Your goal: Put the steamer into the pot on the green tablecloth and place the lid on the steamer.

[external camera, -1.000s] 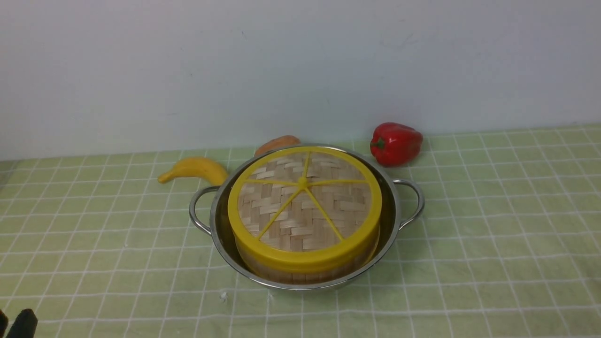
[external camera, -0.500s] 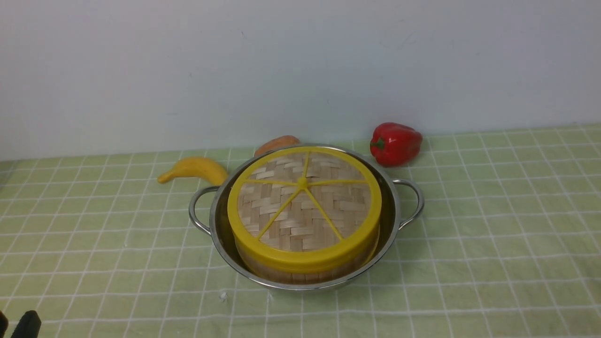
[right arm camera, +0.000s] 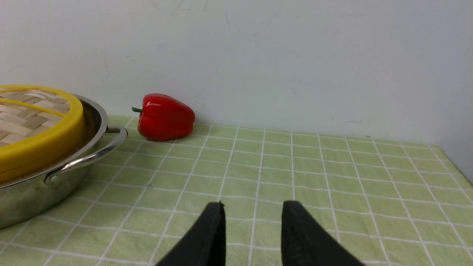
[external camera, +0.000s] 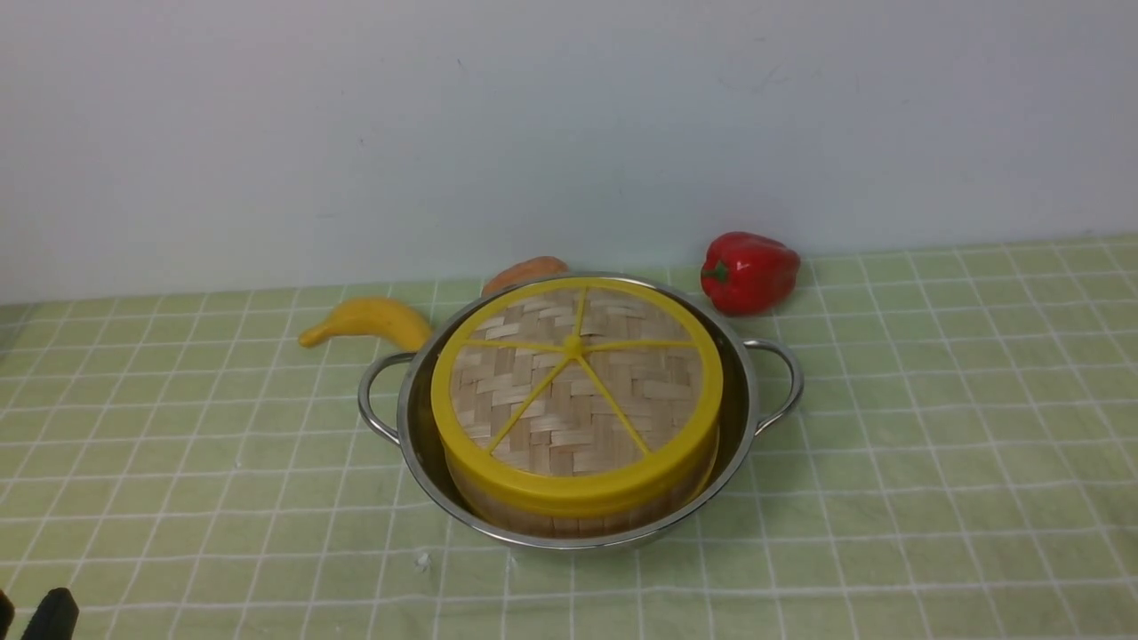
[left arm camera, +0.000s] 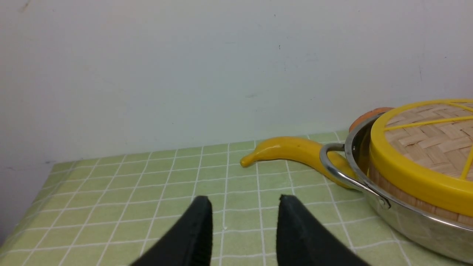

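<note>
The shiny pot (external camera: 745, 391) stands mid-table on the green tablecloth (external camera: 933, 462). The bamboo steamer (external camera: 569, 523) sits inside it, and only its side wall shows. The woven lid (external camera: 573, 382) with yellow rim and spokes lies flat on the steamer. My left gripper (left arm camera: 244, 201) is open and empty, well above the cloth, left of the pot (left arm camera: 406, 225) and apart from it. One of its fingertips (external camera: 53, 612) shows at the front view's bottom left. My right gripper (right arm camera: 253, 205) is open and empty, right of the pot (right arm camera: 37, 188). The lid also shows in both wrist views (left arm camera: 425, 147) (right arm camera: 33, 122).
A yellow banana (external camera: 369, 320) lies behind the pot's left handle (external camera: 373, 400). A red pepper (external camera: 749, 271) stands by the wall at the pot's back right. An orange-brown thing (external camera: 524, 271) peeks out behind the pot. The white wall runs close behind them.
The left gripper's black tip at the front view's bottom left has hardly moved. Pot, steamer and lid have not moved.
</note>
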